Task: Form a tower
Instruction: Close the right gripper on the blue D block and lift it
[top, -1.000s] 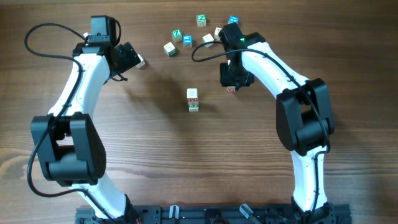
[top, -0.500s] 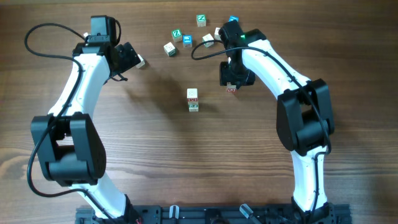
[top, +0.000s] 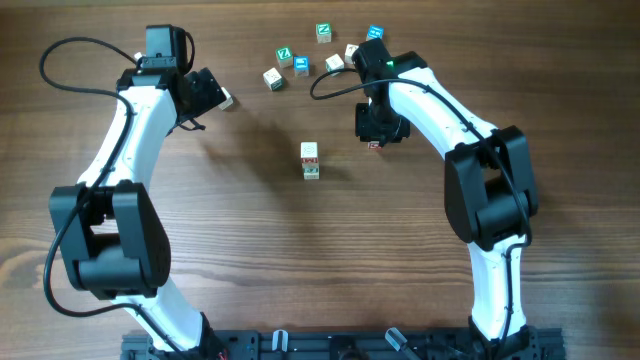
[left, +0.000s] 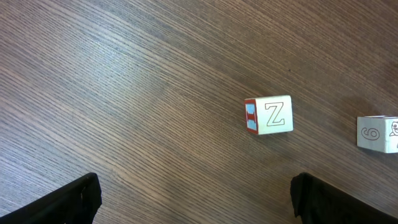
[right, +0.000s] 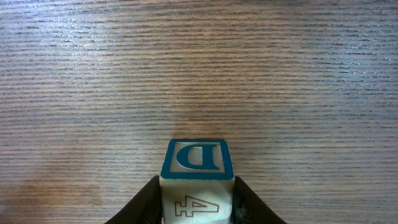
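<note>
The tower (top: 310, 160) is a short column of cubes at the table's middle, with a pale red-marked cube above a green-marked one. To its right my right gripper (top: 377, 132) points down, shut on a pale cube (top: 373, 145). In the right wrist view this cube (right: 197, 163) has a blue D face and an outlined 4, and a finger (right: 144, 202) presses each side; my right gripper (right: 197, 202) holds it. My left gripper (top: 207, 92) stands open at the far left, its fingers (left: 74, 198) wide apart over bare wood, left gripper (left: 196, 196).
Several loose cubes lie at the back, among them a green one (top: 284, 54), a blue one (top: 301, 66) and another green one (top: 323, 32). In the left wrist view a Z cube (left: 268, 115) and a second pale cube (left: 378, 133) lie ahead of the left gripper.
My right gripper's jaws closed on the D cube, with a slight shift in place. The left arm and the tower have not moved.
</note>
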